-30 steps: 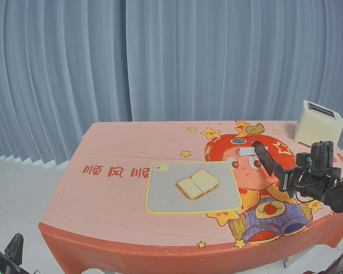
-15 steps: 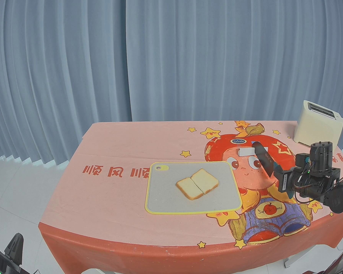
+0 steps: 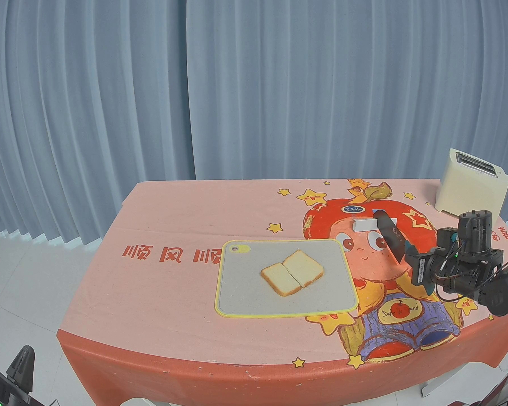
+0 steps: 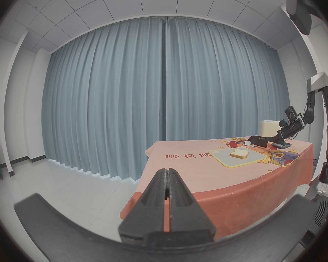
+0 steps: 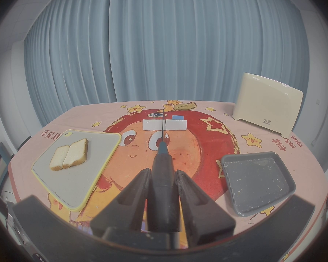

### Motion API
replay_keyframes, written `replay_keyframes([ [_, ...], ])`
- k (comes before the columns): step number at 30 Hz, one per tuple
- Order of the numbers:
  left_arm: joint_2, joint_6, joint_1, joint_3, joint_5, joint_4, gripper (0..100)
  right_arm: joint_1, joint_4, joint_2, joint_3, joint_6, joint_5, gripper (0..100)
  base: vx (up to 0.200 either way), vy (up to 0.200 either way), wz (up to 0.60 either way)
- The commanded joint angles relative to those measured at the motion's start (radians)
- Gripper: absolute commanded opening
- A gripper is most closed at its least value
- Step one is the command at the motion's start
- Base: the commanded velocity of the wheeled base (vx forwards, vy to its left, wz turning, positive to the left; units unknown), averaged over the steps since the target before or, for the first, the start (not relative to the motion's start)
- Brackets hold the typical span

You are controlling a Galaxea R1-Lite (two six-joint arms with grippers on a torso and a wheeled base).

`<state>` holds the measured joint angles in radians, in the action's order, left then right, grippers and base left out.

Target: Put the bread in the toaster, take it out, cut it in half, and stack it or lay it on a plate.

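Movement since the earlier frames is slight: the right arm's wrist has drifted a little toward the table's middle, carrying the right gripper point(image 3: 416, 259) with it. The bread and the other items on the table lie as before

Right gripper: its fingers are clamped on the handle of a dark-handled, dark-bladed knife point(image 3: 390, 234), held above the right part of the table. In the right wrist view the blade is seen edge-on and points away from the robot. Its tip lies near a small white rectangular block point(image 3: 366, 224); contact between the two cannot be determined

Left gripper point(image 4: 166, 173): its fingers are pressed together with nothing between them. It sits low, off the near left corner of the table and well apart from everything on it

Bread: two pale, brown-crusted halves of sliced bread point(image 3: 292, 272) lie flat and touch along the cut. They rest near the middle of a grey rectangular cutting board with a yellow rim point(image 3: 242, 294)

Other items: a cream box-shaped toaster point(image 3: 471, 184) stands at the far right corner. A dark grey rectangular tray point(image 5: 257, 182), flecked with crumbs, sits on the right side of the table, nearer the robot than the toaster. A pink cartoon-printed tablecloth point(image 3: 169, 221) covers the table, and a blue-grey pleated curtain point(image 3: 254, 74) hangs behind it
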<state>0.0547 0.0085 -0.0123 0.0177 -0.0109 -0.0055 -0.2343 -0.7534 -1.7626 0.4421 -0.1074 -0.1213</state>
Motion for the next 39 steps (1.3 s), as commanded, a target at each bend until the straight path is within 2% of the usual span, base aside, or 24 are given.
replay_keyframes([
  [1,0.001,0.001,0.0,-0.018,0.0,-0.001,0,0.0,0.0,-0.002,0.0,0.0,0.0,0,0.0,0.0,0.0],
  [7,0.001,-0.001,0.0,-0.018,0.0,-0.001,0,0.0,0.0,-0.002,0.0,0.0,0.0,0,0.0,0.0,0.0],
  [8,0.001,-0.001,0.0,-0.018,0.0,-0.001,0,0.0,-0.001,-0.002,0.001,0.0,0.0,100,0.0,0.0,0.0],
  [39,0.001,0.001,0.0,-0.018,0.0,-0.001,0,0.0,-0.001,0.008,0.01,0.003,-0.003,100,0.0,0.0,0.0],
])
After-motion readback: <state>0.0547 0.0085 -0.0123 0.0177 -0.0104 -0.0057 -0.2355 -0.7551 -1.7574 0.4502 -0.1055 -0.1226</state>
